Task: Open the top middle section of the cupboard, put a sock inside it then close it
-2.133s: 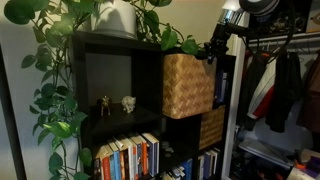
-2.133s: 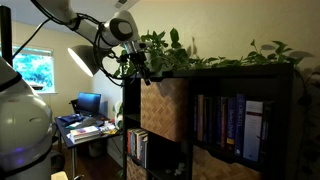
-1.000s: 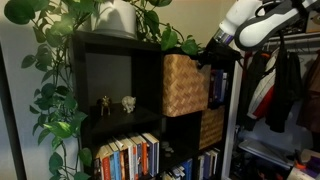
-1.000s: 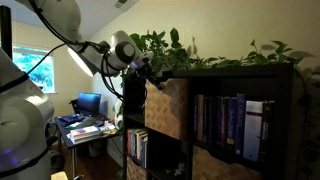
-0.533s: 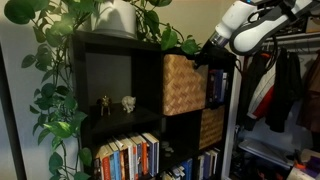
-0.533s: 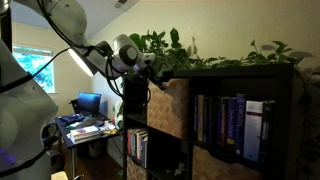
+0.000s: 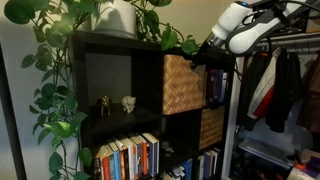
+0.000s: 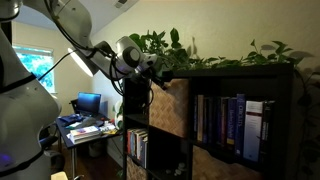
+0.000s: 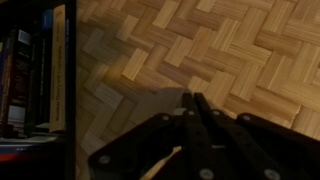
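Observation:
The dark cube cupboard [image 7: 120,90] holds a woven wicker bin [image 7: 183,84] in its top middle section; the bin also shows in an exterior view [image 8: 168,105] and fills the wrist view [image 9: 200,50]. My gripper [image 9: 190,98] is shut, its fingertips pressed together against the bin's woven front. In both exterior views the gripper [image 7: 200,55] [image 8: 152,76] sits at the bin's upper front edge. The bin sits almost flush in its section. No sock is visible.
Leafy plants [image 7: 60,60] trail over the cupboard top and down its side. Books [image 7: 128,155] fill lower sections and one beside the bin [image 8: 225,120]. Small figurines [image 7: 117,103] stand in a top section. A second wicker bin [image 7: 211,127] is below. Clothes [image 7: 280,90] hang beside.
The wicker bin has slid back into its section, from sticking out to nearly flush. My gripper has followed it inward, staying at its front.

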Tool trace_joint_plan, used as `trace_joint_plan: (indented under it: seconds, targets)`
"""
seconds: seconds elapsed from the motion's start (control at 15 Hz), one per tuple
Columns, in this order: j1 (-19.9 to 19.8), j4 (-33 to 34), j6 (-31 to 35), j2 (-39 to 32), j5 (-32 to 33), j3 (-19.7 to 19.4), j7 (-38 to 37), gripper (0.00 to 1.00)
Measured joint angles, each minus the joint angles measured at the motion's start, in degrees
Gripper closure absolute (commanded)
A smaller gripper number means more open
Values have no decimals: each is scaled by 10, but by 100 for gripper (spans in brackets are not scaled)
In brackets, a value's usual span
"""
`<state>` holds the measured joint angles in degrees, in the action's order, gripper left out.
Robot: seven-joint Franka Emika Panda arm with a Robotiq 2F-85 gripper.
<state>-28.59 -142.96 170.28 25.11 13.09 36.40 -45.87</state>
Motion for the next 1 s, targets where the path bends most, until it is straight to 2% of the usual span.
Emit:
trace_joint_plan:
  seconds: [0.07, 0.2, 0.33, 0.6, 0.87, 1.0]
  targets:
    - [-7, 4, 1, -4, 0, 6, 0, 68]
    - [-11, 10, -6, -7, 0, 10, 3, 66]
    - [0, 26, -63, -7, -4, 2, 19, 54]
    - [94, 87, -239, -3, -14, -82, 57, 30]
    - [146, 168, -422, 1, -63, -136, 96, 4]
    - [177, 204, -509, -1, -77, -170, 102, 0]
